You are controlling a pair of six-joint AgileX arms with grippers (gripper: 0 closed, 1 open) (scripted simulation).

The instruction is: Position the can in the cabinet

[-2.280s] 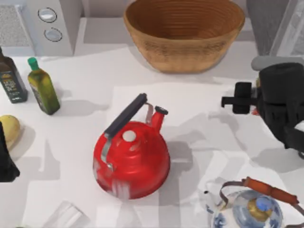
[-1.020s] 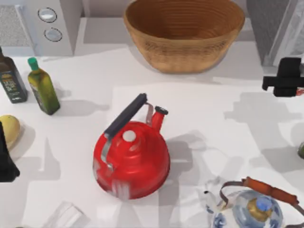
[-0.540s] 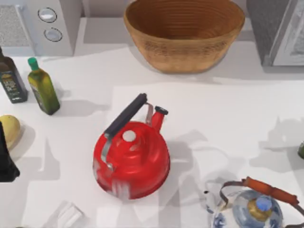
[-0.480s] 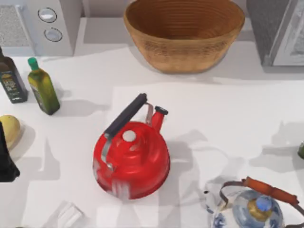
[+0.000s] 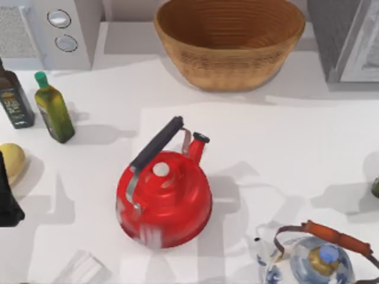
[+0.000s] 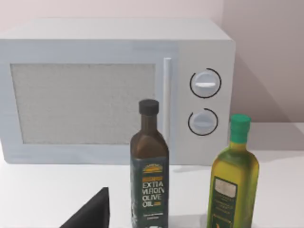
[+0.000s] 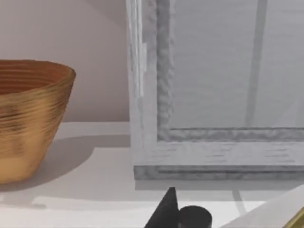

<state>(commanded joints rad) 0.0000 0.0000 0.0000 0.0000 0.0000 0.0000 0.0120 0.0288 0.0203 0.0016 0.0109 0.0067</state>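
The cabinet [image 5: 331, 29] stands at the table's back right corner, with a speckled grey side panel and a white framed door [image 5: 362, 50]. The right wrist view faces that door [image 7: 213, 95] from close by, and a black part of my right gripper [image 7: 166, 213] pokes in at the picture's lower edge beside a small black cap [image 7: 194, 217]. The can is out of view. My left arm [image 5: 6, 201] is parked at the table's left edge, and a dark part of its gripper [image 6: 90, 216] points toward the bottles.
A red kettle [image 5: 164, 198] sits mid-table and a wicker basket [image 5: 230, 41] at the back. The white appliance [image 5: 62, 29], a dark oil bottle [image 5: 13, 97], a green oil bottle [image 5: 53, 109] and a yellow fruit [image 5: 12, 161] are at the left. A blue-white teapot [image 5: 317, 260] is front right.
My right arm, earlier at the table's right side, moved toward the cabinet and then left the top view past the right edge. Its shadow has shrunk. The left arm has not moved.
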